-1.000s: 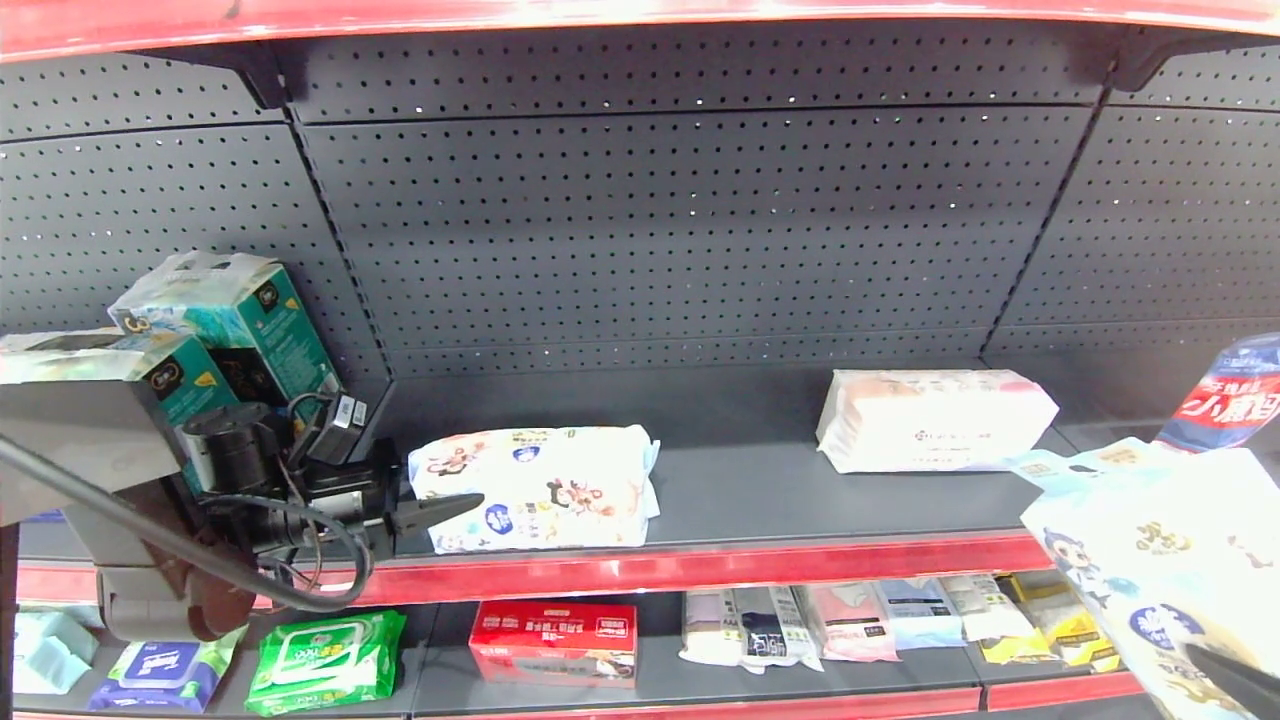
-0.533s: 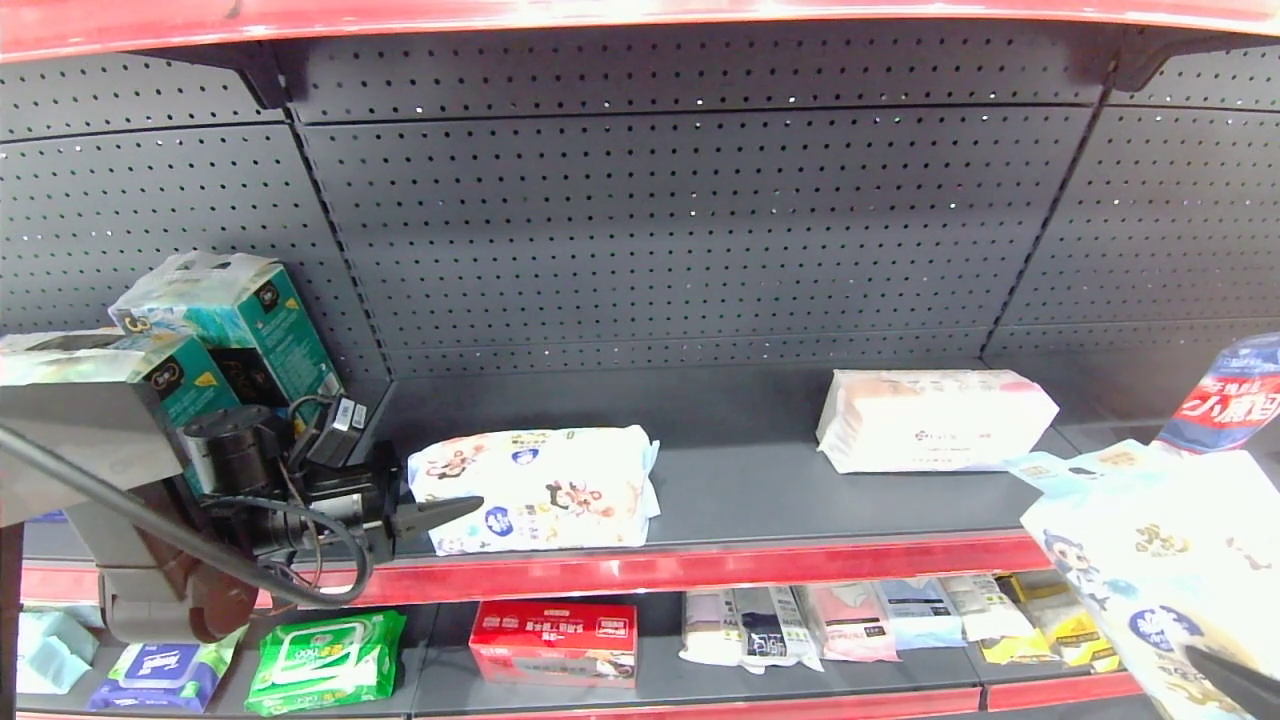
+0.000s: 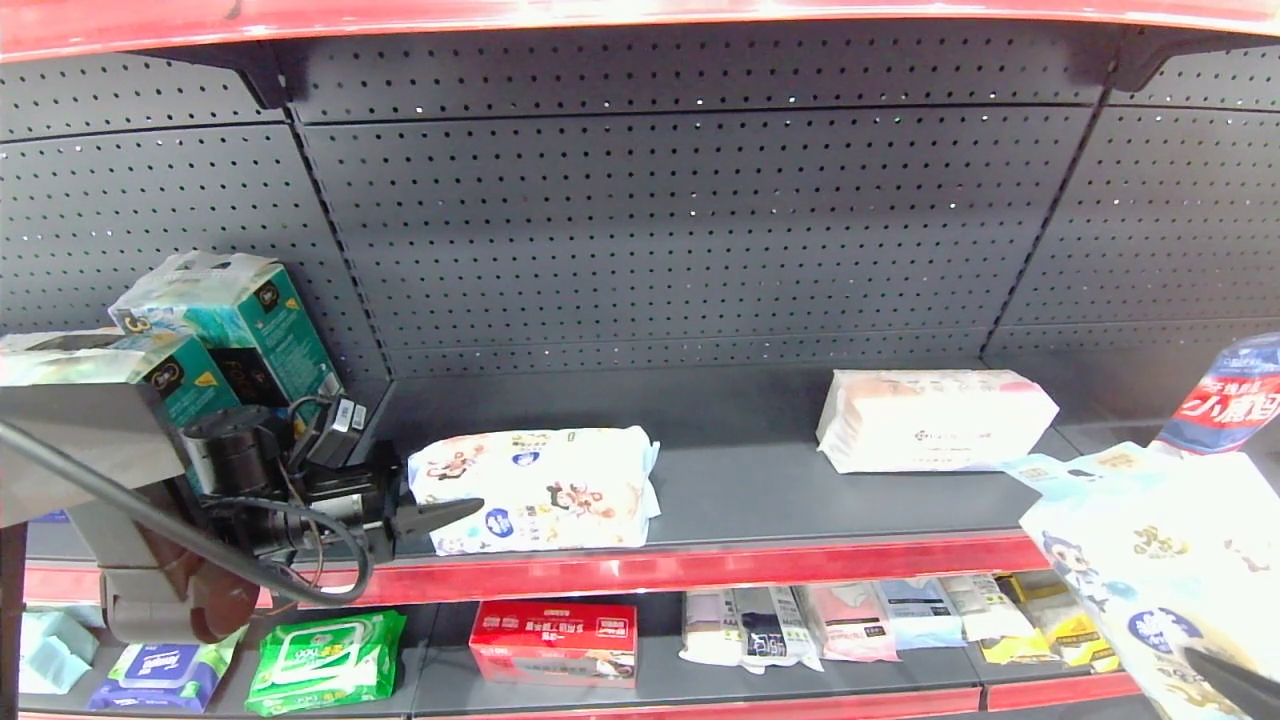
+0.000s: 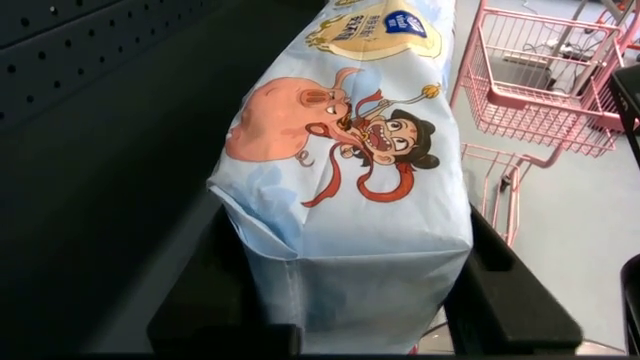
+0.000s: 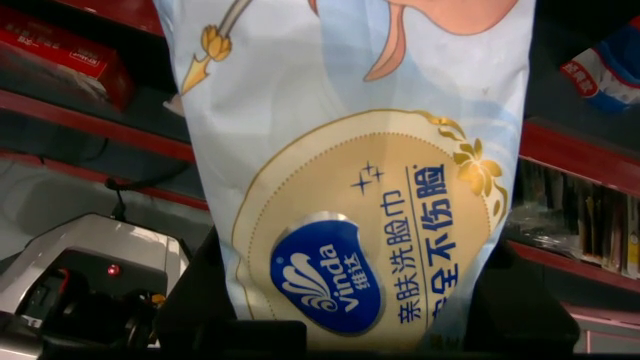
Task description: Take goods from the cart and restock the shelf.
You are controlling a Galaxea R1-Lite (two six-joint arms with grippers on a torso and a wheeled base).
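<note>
A cartoon-print tissue pack (image 3: 545,487) lies on the dark shelf (image 3: 740,470), near its red front edge. My left gripper (image 3: 465,500) is at the pack's left end, opening around it. The left wrist view has the pack (image 4: 350,150) running away between the two fingers (image 4: 225,290) of the gripper (image 4: 350,230). My right gripper (image 3: 1235,680) is at the lower right, in front of the shelf, shut on a second cartoon-print pack (image 3: 1160,560) held in the air. In the right wrist view that pack (image 5: 350,180) is squeezed between the gripper (image 5: 365,270) and its fingers.
A white tissue pack (image 3: 935,418) lies at the shelf's right. Green boxes (image 3: 230,330) are stacked at its left end. A blue and red bag (image 3: 1235,395) stands at the far right. The lower shelf (image 3: 700,685) carries several packs. A pink cart (image 4: 540,80) stands behind.
My left gripper has opened very slightly at the pack's end. Nothing else has visibly moved.
</note>
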